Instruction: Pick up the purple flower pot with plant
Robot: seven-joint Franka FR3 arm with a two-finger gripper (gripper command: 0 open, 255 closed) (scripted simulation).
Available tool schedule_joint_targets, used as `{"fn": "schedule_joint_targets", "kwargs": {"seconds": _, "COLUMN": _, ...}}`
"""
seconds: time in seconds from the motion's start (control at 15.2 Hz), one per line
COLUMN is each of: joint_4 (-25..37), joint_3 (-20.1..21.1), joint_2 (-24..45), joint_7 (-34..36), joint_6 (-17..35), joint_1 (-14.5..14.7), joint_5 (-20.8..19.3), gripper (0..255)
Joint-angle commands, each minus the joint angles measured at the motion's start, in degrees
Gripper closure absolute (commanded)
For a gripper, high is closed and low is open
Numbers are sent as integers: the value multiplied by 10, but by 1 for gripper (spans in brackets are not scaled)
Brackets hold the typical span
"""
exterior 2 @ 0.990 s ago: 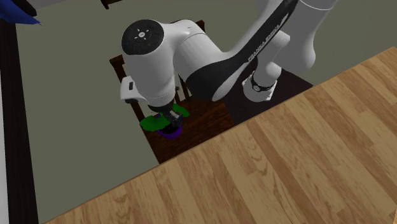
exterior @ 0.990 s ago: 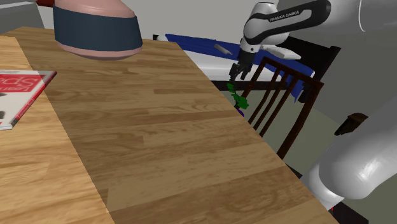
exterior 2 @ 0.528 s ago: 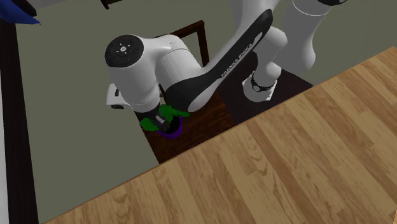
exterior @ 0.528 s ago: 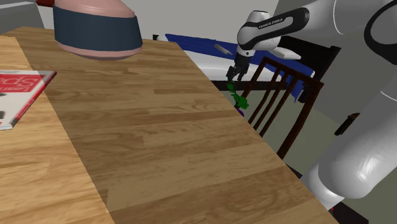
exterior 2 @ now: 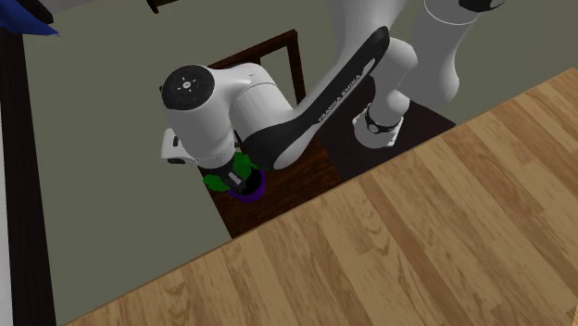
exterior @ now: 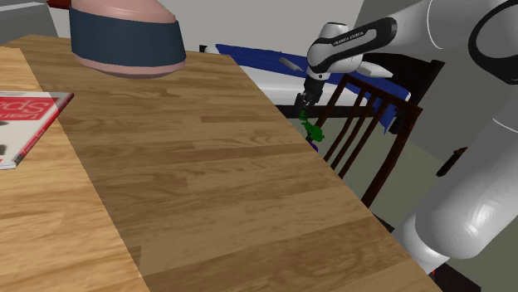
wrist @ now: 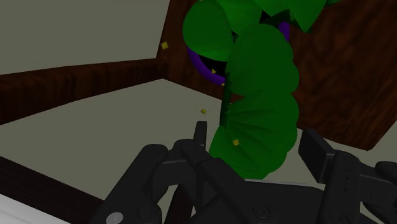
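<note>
Reaching down over the chair (exterior 2: 273,208), my arm (exterior 2: 243,104) hangs bent — my gripper (wrist: 254,139) is spread wide, green plant (wrist: 259,102) between its fingers (wrist: 319,154), purple pot (exterior 2: 250,194) below.

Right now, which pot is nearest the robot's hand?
The small purple flower pot with green leaves, on the dark chair under the black gripper; the big pink-and-blue pot sits on the table.

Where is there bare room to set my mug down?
The wooden tabletop is bare from the red-edged magazine and the pink and navy rounded object to the dark wooden chair. Crowded: its seat, where the purple pot with green plant sits under the black gripper.
</note>
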Motion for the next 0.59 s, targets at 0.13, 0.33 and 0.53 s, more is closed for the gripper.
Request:
{"fn": "schedule_joint_targets", "kwargs": {"seconds": 0.13, "joint_4": -1, "joint_3": 0, "joint_2": 1, "joint_7": 0, "joint_6": 1, "joint_1": 0, "joint_5": 0, "gripper": 255}}
{"fn": "schedule_joint_targets", "kwargs": {"seconds": 0.33, "joint_4": 0, "joint_3": 0, "joint_2": 1, "joint_7": 1, "joint_6": 0, "joint_1": 0, "joint_5": 0, "gripper": 255}}
{"fn": "schedule_joint_targets", "kwargs": {"seconds": 0.53, "joint_4": 4, "joint_3": 0, "joint_2": -2, "joint_7": 0, "joint_6": -7, "joint_1": 0, "joint_5": -1, "gripper": 255}}
